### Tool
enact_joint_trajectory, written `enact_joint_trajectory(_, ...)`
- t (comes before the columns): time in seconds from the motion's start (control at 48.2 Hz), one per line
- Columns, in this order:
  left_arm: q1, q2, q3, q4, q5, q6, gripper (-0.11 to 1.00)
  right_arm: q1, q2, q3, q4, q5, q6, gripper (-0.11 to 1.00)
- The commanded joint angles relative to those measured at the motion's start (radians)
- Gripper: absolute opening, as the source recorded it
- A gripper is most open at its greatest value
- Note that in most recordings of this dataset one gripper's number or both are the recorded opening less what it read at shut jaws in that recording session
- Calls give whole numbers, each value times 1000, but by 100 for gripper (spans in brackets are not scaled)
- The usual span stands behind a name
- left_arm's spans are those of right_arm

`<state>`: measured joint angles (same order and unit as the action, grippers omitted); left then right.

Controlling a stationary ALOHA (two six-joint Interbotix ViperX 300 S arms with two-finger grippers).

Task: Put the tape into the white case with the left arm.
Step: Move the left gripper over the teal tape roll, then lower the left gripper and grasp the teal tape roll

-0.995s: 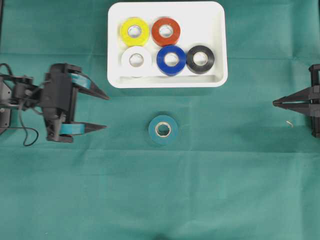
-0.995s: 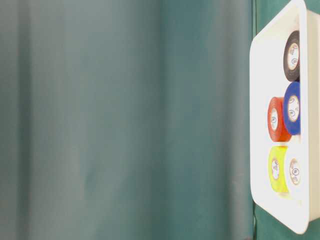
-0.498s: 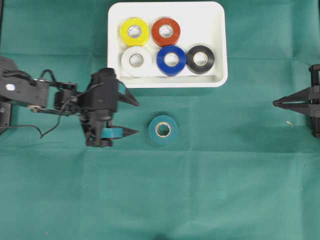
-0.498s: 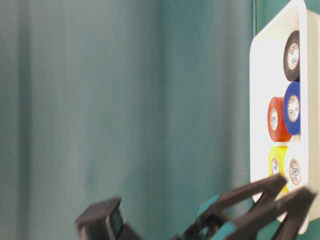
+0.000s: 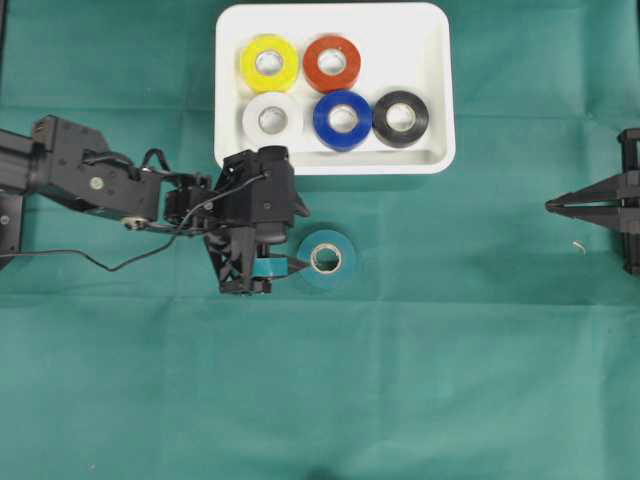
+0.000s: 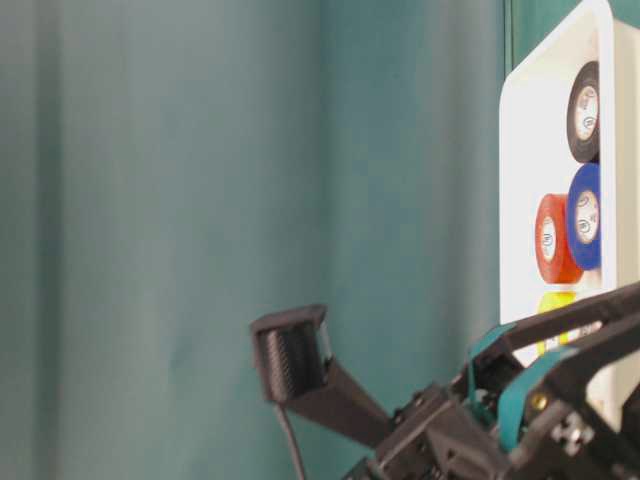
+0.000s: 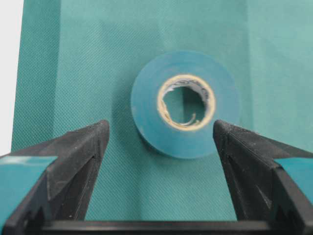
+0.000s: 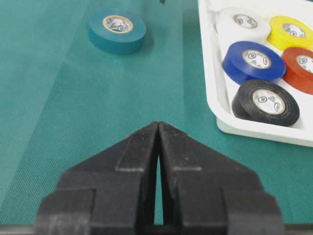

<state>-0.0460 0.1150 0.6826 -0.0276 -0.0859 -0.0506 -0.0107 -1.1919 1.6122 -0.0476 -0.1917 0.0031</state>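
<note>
Your left arm's fingers (image 7: pixel 161 132) are spread just short of the teal tape roll (image 7: pixel 186 104).
The roll lies flat on the green cloth surface (image 5: pixel 450 350), below the white rectangular plastic case (image 5: pixel 435 90); your right fingers (image 8: pixel 158 128) are pressed together.

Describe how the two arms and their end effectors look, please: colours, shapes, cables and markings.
The left arm is black, with loose black cables. Its end effector has two long pointed black fingers with teal bands. The right end effector is plain black, with pointed fingers and no teal bands.
</note>
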Motion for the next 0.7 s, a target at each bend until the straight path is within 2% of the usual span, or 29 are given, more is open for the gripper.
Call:
enact_joint_trajectory(0.0,9,5,-37,-3,-5,-12,85,-2,6,-8,-3,-9,0,-9)
enact_joint_trajectory(0.166,15,34,-58,-3,-2,-74,84,0,6,-8,-2,-9,2,-9)
enact_joint_trajectory(0.415,9,66,-83,-2,37,-120,84,-2,6,-9,-3,-9,2,-9)
enact_joint_trajectory(0.684,15,118,-126,-2,58,-124,84,-2,6,-8,-2,-11,2,-9)
